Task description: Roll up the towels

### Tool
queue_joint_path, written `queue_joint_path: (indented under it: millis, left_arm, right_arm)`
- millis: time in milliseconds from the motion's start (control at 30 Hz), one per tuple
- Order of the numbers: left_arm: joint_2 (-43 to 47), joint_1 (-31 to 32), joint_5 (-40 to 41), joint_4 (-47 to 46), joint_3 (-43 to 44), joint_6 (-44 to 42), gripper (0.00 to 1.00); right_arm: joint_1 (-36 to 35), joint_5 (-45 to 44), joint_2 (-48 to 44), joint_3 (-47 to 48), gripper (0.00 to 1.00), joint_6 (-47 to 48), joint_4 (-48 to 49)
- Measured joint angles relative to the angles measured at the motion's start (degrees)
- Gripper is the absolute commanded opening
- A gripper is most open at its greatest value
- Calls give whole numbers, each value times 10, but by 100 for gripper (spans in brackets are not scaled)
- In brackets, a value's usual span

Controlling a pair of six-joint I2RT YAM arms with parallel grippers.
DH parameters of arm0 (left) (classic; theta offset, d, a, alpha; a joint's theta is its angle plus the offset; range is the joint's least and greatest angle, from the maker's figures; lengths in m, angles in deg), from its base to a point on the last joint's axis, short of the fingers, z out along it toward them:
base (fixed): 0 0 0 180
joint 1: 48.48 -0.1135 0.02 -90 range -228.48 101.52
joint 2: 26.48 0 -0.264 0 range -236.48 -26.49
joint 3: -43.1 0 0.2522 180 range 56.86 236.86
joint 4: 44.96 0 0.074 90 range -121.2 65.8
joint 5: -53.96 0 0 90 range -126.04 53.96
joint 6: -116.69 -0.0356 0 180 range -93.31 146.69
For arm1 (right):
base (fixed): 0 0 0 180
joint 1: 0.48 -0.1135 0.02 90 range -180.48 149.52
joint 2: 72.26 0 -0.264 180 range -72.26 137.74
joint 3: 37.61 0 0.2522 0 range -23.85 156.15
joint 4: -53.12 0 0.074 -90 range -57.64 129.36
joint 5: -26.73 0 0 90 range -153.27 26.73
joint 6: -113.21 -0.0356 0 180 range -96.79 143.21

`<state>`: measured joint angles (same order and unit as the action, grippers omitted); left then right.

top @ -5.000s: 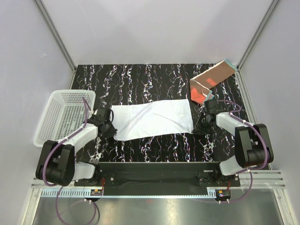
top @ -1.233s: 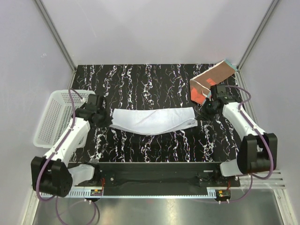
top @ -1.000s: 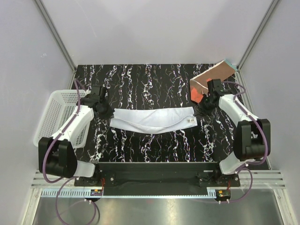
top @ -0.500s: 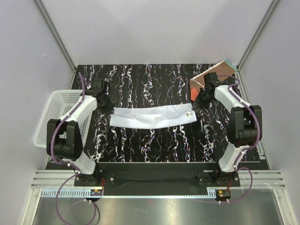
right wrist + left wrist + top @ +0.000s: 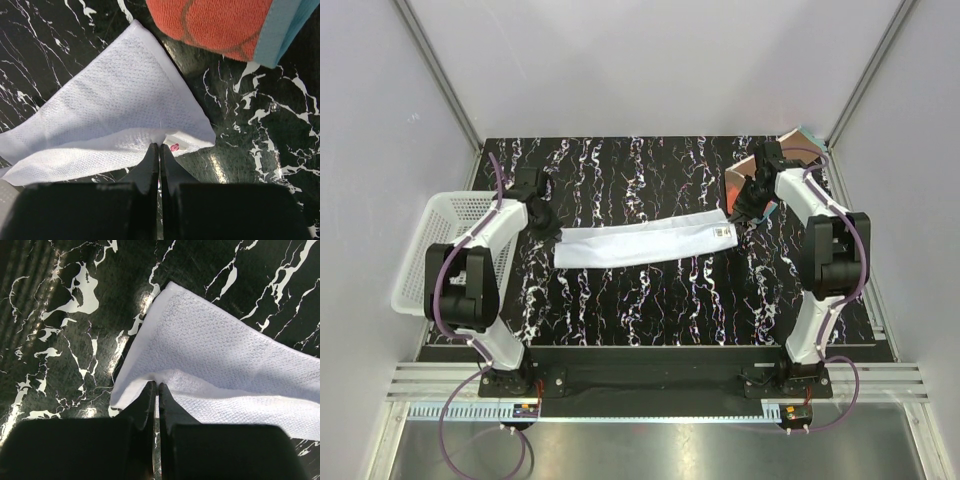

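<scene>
- Top external view gives the count: two towels, one basket and two arms, each with one end effector.
- One white towel (image 5: 645, 243) lies folded lengthwise as a long narrow band across the middle of the bench (image 5: 650, 170). It runs left to right, with its right end slightly farther back than its left.
- One rust-brown towel (image 5: 215, 20), with a red-orange patch and a teal edge, sits at the far right corner of the bench, largely behind the right arm. It is just beside the white towel's right end. The two do not touch.
- One white perforated basket (image 5: 420, 270) stands at the left edge of the bench, well apart from the rust-brown towel.
- The bench top is black with white marbled veins. Pale grey walls (image 5: 650, 60) close it in on three sides, and slanted metal struts run up the two far corners.
- The left end effector (image 5: 155, 385) has its fingers pressed together, pinching the upper layer of the white towel at its left end.
- The right end effector (image 5: 160, 146) is likewise clamped tight on the upper layer at the white towel's right end, just beside a small label (image 5: 174, 147) with a red mark.
</scene>
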<state>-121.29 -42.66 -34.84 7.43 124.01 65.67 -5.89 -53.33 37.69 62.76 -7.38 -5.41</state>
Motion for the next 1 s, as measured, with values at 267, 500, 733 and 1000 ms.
queue_joint_path:
  millis: [267,500,733,1000]
  left_arm:
    - [-17,-5,-1,-7,12,-1,0]
    - [-44,-13,-1,-11,33,1,0]
    - [-129,-23,-2,-12,83,3,10]
    - [-150,-19,-17,-12,92,-5,99]
  right_arm:
    - [7,1,49,55,0,4,-15]
    - [9,5,117,148,0,3,-21]
    - [11,23,220,262,52,6,-34]
    - [15,33,246,314,79,16,-47]
